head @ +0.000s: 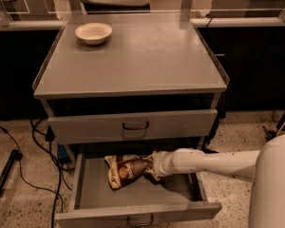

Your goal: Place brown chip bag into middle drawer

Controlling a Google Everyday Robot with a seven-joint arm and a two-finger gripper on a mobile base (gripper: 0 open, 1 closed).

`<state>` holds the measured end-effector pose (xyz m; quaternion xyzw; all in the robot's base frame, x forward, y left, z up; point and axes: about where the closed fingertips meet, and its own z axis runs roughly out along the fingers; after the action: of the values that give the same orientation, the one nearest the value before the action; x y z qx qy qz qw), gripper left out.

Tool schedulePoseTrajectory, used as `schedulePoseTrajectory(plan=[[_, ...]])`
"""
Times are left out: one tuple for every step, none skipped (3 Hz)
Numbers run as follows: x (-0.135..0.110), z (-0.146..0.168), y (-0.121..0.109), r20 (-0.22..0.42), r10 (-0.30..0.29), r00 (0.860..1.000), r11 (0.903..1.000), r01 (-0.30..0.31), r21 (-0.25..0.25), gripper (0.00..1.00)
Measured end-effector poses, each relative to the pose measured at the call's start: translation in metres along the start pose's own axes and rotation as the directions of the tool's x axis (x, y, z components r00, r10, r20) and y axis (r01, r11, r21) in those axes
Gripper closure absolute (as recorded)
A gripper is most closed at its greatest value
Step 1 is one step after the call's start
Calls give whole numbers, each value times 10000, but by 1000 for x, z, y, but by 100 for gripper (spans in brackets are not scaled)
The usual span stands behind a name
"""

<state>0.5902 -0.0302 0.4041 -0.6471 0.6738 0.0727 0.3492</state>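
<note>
The brown chip bag (125, 169) lies tilted inside the open middle drawer (95, 189), toward its back left, one end resting on the tray. My gripper (150, 167) reaches in from the right on a white arm and sits at the bag's right end, inside the drawer. The gripper's tip is hidden behind the arm's wrist and the bag.
A small cream bowl (93, 33) stands at the back left of the cabinet top (147, 56). The drawer above (133, 125) is closed. Cables (42, 141) lie on the floor at the left. A dark stand leg (2, 179) is at far left.
</note>
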Motion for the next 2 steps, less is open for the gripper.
schedulePoseTrajectory(plan=[[0,0,0,0,0,10000,10000,0,0,50],[0,0,0,-1,1,10000,10000,-1,-2,26]])
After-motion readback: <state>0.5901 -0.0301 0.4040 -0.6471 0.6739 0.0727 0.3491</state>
